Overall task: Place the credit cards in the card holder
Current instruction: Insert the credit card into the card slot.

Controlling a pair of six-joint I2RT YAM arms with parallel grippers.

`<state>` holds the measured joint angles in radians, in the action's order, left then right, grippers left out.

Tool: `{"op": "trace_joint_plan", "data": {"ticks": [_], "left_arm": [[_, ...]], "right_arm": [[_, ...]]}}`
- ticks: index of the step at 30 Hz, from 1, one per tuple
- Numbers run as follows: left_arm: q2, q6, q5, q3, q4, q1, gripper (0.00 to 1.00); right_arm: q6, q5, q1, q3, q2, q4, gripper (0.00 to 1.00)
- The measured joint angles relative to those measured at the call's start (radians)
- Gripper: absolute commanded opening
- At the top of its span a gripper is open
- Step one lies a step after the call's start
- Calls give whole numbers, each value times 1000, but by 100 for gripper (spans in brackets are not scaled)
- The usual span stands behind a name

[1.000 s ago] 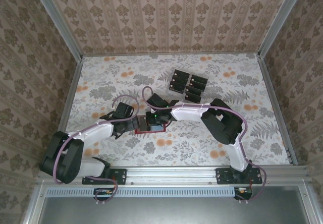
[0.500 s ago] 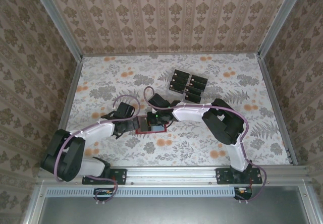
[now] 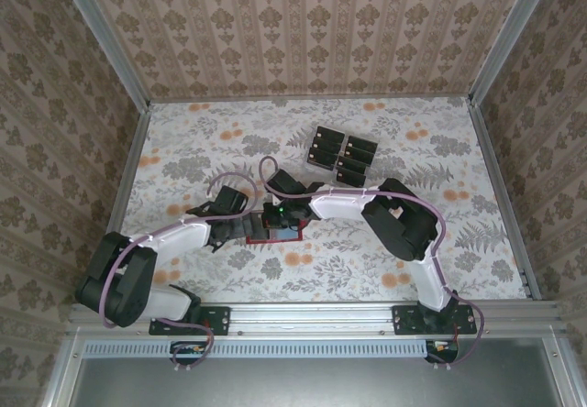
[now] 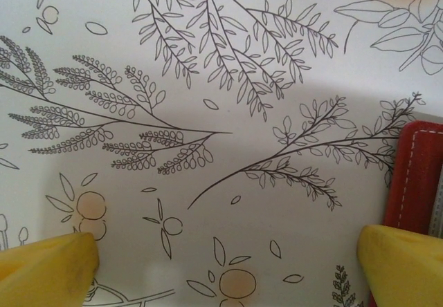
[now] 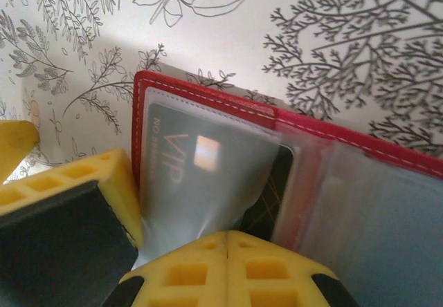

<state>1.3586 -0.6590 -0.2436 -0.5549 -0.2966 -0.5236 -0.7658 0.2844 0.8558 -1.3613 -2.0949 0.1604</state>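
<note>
Where the floral-printed table [image 3: 183, 141] meets the near rail, the left arm [image 3: 174, 240] and right arm [image 3: 399, 219] reach inward and come together near the middle of the cloth. Well apart from them, toward the back wall, the loose black credit cards [image 3: 341, 155] lie in a tight cluster of two short rows. The red card holder [image 3: 275, 236] lies open and flat under the two wrists. The left gripper [image 4: 225, 269] is released, its yellow fingers spread wide just above the cloth, the right-hand one just beside the holder's stitched red edge. The right gripper [image 5: 228, 252] is clenched, fingertips together against a clear pocket; whether it pinches the film I cannot tell. A dark VIP card [image 5: 180, 162] sits inside that pocket.
</note>
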Motion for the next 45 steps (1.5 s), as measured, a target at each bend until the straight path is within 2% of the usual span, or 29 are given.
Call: {"op": "trace_joint_plan", "data": {"ticks": [10, 15, 21, 30, 45], "left_arm": [[-3, 0, -1, 0, 0, 0, 100], [-26, 1, 16, 2, -6, 8, 100], [-77, 2, 54, 3, -2, 45, 100], [-77, 6, 64, 3, -2, 87, 100], [-40, 6, 68, 10, 23, 87, 100]], "right_arm": [[0, 14, 0, -13, -4, 3, 7], [1, 11, -10, 45, 69, 4, 10], [20, -22, -16, 53, 134, 27, 9], [50, -74, -18, 26, 103, 109, 5], [56, -75, -11, -30, 25, 129, 5]]}}
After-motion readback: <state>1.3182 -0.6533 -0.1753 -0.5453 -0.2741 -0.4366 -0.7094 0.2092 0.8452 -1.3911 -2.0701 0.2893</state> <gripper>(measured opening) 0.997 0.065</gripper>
